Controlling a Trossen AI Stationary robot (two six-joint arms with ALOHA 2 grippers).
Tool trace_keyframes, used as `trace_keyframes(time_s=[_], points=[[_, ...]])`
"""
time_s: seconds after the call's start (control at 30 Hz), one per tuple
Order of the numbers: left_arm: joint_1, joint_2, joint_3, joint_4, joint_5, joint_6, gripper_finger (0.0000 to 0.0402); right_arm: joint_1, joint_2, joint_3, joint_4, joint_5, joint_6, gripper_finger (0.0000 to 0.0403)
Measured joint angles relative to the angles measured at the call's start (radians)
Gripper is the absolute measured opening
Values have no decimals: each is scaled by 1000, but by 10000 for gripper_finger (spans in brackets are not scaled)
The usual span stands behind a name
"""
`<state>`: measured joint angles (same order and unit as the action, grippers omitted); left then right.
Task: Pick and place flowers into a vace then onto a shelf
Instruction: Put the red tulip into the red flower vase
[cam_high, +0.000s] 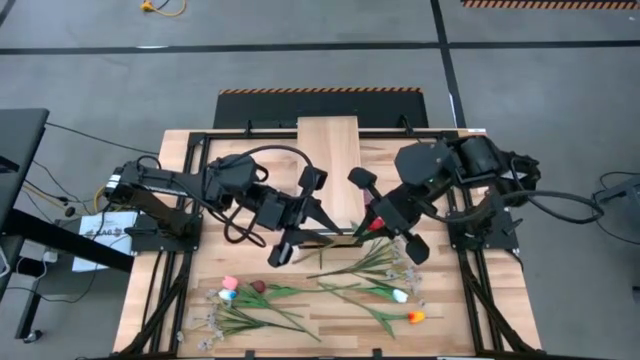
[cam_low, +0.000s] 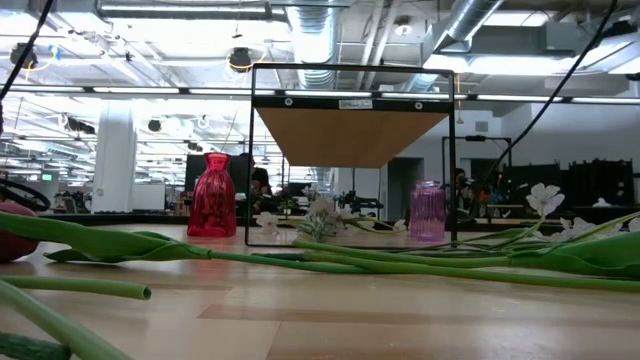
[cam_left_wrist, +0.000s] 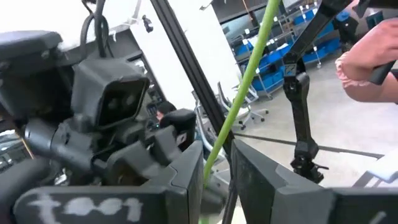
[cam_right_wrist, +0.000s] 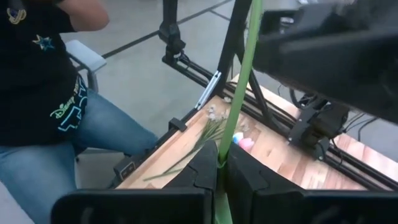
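Above the table's middle, both arms meet w/ one flower stem between them. Right gripper is clamped tight on that green stem, fingers pinched together around it. Left gripper also has a green stem running up between its fingers, nearly closed on it; looks like the same flower, its red head showing near the right gripper from overhead.

Rest of the flowers lie flat on the slatted tabletop nearer the front edge: pink, dark maroon, white and orange tulips plus pale blossom sprays.

Shelf sits at the table's back-centre, light plank on a thin black frame. Seen from table level, a red vase stands left of the frame, a purple vase toward its right side.

A person in dark tee and jeans sits just off the table's side.
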<state>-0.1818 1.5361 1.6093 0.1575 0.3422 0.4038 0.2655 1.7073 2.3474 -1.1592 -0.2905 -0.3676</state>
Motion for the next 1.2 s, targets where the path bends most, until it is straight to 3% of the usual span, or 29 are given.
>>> trace_keyframes(time_s=[0.43,1.2], points=[[0,4,0,101,-8,-23,75,1,0,0,39,-31,0,9],[0,20,0,105,-15,-98,75,1,0,0,39,-53,-8,11]])
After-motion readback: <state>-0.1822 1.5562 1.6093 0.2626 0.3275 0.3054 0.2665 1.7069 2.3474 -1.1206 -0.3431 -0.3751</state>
